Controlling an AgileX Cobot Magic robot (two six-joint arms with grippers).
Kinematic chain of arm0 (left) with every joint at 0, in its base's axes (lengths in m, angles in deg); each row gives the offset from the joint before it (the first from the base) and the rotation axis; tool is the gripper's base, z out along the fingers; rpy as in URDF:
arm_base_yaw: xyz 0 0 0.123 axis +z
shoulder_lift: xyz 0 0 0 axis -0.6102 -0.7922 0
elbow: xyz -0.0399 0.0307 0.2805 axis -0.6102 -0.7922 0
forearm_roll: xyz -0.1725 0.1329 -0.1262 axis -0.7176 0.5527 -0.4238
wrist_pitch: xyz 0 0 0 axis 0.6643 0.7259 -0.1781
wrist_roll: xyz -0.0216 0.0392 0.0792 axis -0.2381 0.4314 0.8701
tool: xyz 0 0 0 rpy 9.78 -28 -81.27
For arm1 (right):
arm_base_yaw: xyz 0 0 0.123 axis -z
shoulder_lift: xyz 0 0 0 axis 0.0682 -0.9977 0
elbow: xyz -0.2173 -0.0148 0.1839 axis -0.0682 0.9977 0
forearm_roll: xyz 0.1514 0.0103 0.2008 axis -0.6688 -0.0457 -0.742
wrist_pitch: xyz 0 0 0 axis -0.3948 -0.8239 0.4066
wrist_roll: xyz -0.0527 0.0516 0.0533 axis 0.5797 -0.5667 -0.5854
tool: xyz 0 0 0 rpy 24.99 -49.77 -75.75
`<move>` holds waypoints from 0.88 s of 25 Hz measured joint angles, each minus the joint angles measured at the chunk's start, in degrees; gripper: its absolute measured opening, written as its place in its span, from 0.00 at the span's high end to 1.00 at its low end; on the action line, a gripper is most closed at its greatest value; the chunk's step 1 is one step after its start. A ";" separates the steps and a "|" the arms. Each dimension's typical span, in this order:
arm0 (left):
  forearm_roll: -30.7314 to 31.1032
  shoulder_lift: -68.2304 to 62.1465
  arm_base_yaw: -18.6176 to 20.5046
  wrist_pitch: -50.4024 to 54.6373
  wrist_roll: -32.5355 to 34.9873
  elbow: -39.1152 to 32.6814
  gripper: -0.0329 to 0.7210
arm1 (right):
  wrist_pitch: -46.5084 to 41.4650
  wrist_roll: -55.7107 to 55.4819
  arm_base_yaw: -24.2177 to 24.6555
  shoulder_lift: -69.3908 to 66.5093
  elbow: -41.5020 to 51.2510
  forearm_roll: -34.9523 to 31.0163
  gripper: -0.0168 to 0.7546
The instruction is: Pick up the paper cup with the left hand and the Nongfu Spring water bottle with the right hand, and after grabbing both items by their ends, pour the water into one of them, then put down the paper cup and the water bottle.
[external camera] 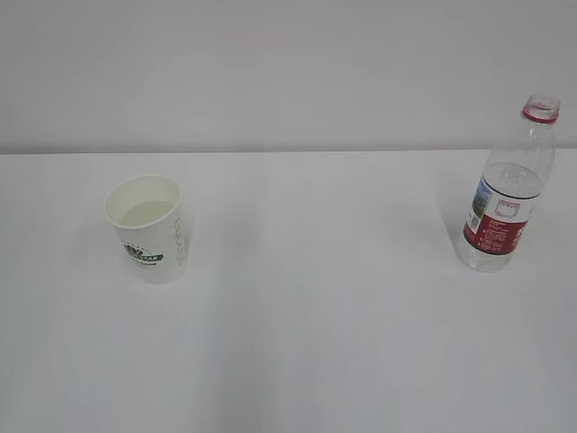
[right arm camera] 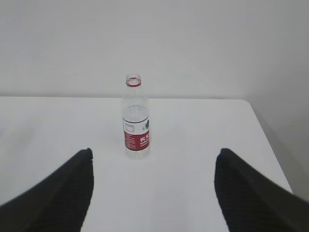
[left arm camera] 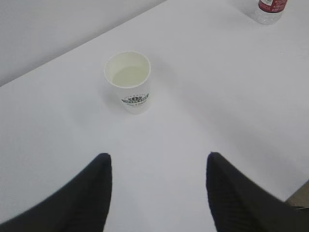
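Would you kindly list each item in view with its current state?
paper cup: upright on the table, holds water, not held
Nongfu Spring water bottle: upright, uncapped, not held
left hand: open, empty, short of the cup
right hand: open, empty, short of the bottle

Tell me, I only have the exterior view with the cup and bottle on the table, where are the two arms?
Observer: Both are pulled back. In the left wrist view the left hand sits short of the paper cup, jaws apart and empty.
Operator: And the right?
Observer: The right hand faces the Nongfu Spring water bottle from a distance, jaws wide, nothing between them.
Operator: Anything near the bottle I should worry about?
Observer: The right wrist view shows the table edge off to the bottle's right, with bare surface between them.
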 joint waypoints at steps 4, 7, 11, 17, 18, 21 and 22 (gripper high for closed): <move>-0.10 3.65 0.00 0.14 0.00 -2.37 0.36 | 0.00 0.00 0.00 0.90 0.00 1.37 0.22; -0.23 6.45 0.00 0.14 0.00 -4.30 0.36 | 0.00 0.00 0.00 2.01 1.30 1.99 0.22; -0.93 10.06 0.00 0.14 0.00 -6.46 0.36 | 0.00 0.00 0.00 4.10 5.03 2.09 0.22; -1.85 14.61 0.00 0.97 0.00 -11.11 0.36 | -0.10 0.00 0.00 6.66 12.53 2.09 0.22; -1.85 15.32 0.00 1.54 0.00 -11.69 0.36 | -0.10 0.00 0.00 6.66 14.18 2.09 0.22; -1.85 17.18 0.00 2.90 -0.12 -13.26 0.36 | -0.10 0.00 0.00 6.66 18.02 2.09 0.22; -1.85 17.69 0.00 3.05 -0.54 -13.78 0.36 | -0.10 0.00 0.00 6.66 19.22 2.09 0.22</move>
